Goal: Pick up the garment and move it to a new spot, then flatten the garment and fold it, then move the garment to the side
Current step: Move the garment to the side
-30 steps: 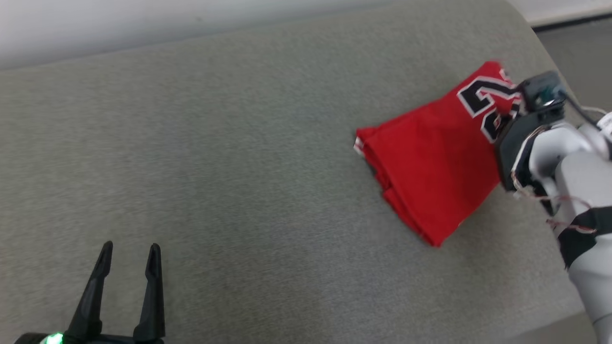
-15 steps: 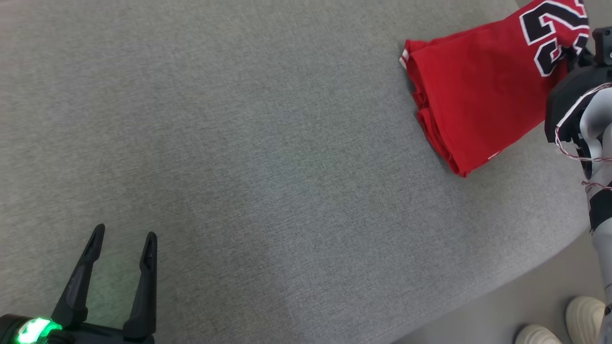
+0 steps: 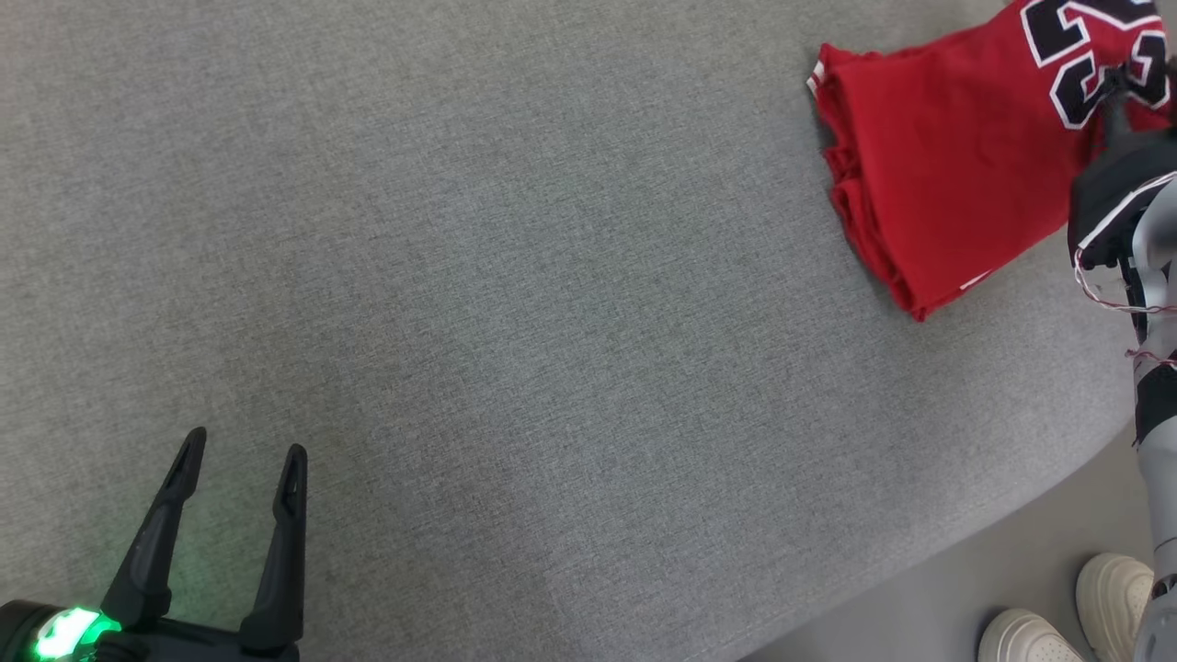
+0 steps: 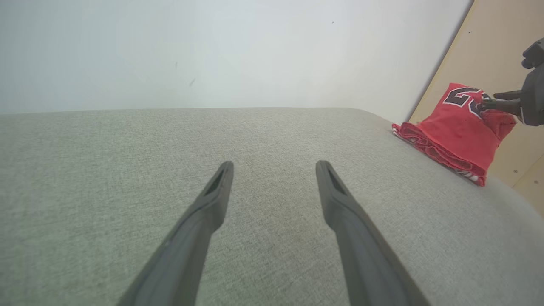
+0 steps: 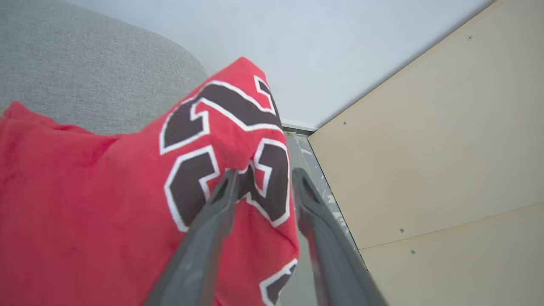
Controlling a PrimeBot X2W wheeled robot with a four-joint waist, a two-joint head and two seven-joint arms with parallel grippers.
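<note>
Red garment (image 3: pixel 938 156) at couch (image 3: pixel 552 322) edge (shoes (image 3: pixel 1113 593) beyond)

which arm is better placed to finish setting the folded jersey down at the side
Right. The right gripper is at the numbered edge of the jersey, fingers parted at a fold. The left gripper hovers open over the bare grey surface, far from the cloth.

- We look along our left tool (image 4: pixel 274 163), its two dark fingers spread wide above the grey fabric bench (image 4: pixel 106 148).
- At the bench's far right edge lies the folded red garment (image 4: pixel 457 131), numerals showing.
- Our right tool (image 4: pixel 484 103) juts in from the right, fingertips at the garment's raised corner.
- Behind stand a white wall (image 4: pixel 212 51) and a tan panel (image 4: pixel 488 46).
</note>
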